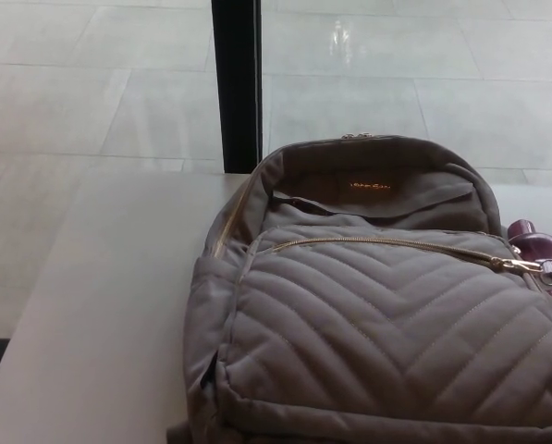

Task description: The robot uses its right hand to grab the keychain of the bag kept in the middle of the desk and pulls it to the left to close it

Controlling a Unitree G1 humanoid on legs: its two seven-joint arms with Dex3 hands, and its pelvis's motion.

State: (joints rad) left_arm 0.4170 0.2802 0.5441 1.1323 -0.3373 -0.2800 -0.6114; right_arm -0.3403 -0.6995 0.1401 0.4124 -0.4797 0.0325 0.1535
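Head view shows neither hand, so their state cannot be told. Leftmost is the bare desk (100, 305), with a dark post (236, 83) behind. The bag (377, 333) is soft and quilted and will likely sag when pulled. Its zipper (377, 243) ends at the purple keychain (540, 250), on the side where the right hand would enter. It is probably light and loose, so pinch it near the slider. Nothing blocks it.

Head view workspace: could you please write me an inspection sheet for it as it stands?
Surface: white desk, carrying the bag.
Job's things: grey quilted backpack lying front up; gold zipper pull at the right end of the front zip; purple keychain beside it.
Clutter: nothing seen.
Robot hands: not in view.
Cables: nothing seen.
Surroundings: pale tiled floor, black post behind the desk.
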